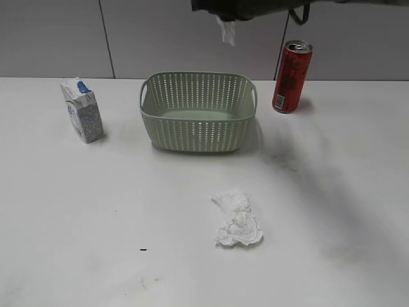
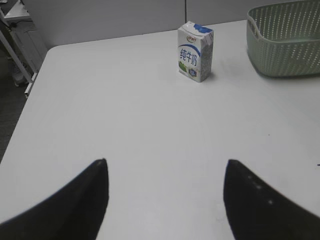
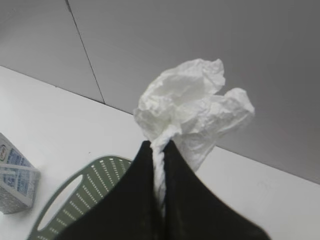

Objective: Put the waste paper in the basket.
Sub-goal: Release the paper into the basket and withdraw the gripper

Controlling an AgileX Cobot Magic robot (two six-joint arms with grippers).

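The right gripper [image 3: 159,150] has its fingers pinched tight on a wad of waste paper [image 3: 192,112], the crumpled bulk puffing out beyond the tips while a thin twisted strand is caught between them. From across the table that wad [image 1: 226,31] hangs high at the top of the scene, above the back rim of the basket [image 1: 198,131], which looks empty inside. Another wad [image 1: 238,220] lies on the table well in front of the basket. The left gripper [image 2: 165,200] hovers with its fingers spread wide and nothing between them, over bare table, with a milk carton [image 2: 195,51] beyond it. A red can [image 1: 292,77] stands just right of the basket. This looks like the carry-and-drop step: next, I'd judge, the right arm needs to sit squarely over the basket's hollow before letting go.
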